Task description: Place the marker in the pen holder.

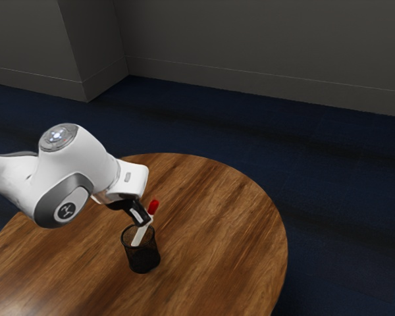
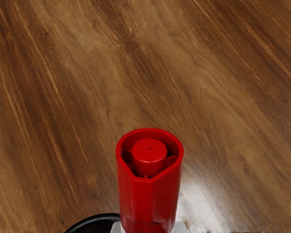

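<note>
Standing at the back there's a big plain grey wall [image 1: 263, 46], smooth and matte, with a baseboard along the bottom, and below it a dark blue floor [image 1: 342, 191]. Then comes the bench [image 1: 217, 230], a round top in warm brown wood with streaky darker grain and a bit of a glossy shine. The arm [image 1: 85, 164] reaches in from the exterior view's left, all rounded smooth white shells with grey trim.

The pen holder [image 1: 143, 255] is a black mesh cup, basically a cylinder, upright on the bench with a round rim. Right over it is the tool [image 1: 145, 220], black and angled down, holding the marker [image 1: 139, 236] between its fingers.

That marker's leaning, white body down, with its lower end inside the holder's rim and the rest sticking out above. Its red cap [image 1: 154, 206] points up; the wrist view shows it as shiny plastic, hollow-ended, with a little round plug [image 2: 149, 150] inside.
</note>
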### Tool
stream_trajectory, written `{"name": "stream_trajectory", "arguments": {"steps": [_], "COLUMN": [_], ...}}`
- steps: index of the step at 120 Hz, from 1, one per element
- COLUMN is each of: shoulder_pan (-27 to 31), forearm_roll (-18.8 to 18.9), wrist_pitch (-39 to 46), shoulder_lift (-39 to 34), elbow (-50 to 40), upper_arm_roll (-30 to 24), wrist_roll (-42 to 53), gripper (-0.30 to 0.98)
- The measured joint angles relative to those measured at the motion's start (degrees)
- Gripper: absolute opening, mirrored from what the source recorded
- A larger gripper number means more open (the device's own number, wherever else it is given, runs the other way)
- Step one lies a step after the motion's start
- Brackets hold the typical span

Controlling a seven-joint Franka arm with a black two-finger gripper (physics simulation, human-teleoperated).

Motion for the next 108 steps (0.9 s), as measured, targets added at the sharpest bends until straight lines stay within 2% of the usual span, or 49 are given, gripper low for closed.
{"name": "stream_trajectory", "arguments": {"steps": [5, 21, 32, 60, 65, 75, 87, 95, 108], "shoulder_pan": [0.05, 0.08, 0.09, 0.11, 0.08, 0.38, 1.47, 2.11, 5.0], "forearm_roll": [-0.05, -0.39, -0.49, -0.63, -0.63, -0.52, -0.29, -0.1, 0.11], "wrist_pitch": [0.01, -0.11, -0.47, -2.77, -6.99, -21.14, -37.5, -45.86, -54.78], "shoulder_lift": [0.44, 1.09, 1.31, 1.71, 4.52, 14.63, 19.88, 20.77, 21.15], "elbow": [0.03, 0.13, 0.34, 2.19, 8.75, 31.67, 52.4, 58.7, 61.35], "upper_arm_roll": [0.01, 0.17, 0.36, 1.42, 3.43, 8.93, 12.57, 14.77, 15.48], "wrist_roll": [0.04, 0.41, 0.63, 1.01, 1.02, 0.15, -2.32, -3.89, -6.23], "gripper": [-0.02, 0.28, 0.42, 0.6, 0.61, 0.64, 0.66, 0.66, 0.67]}}
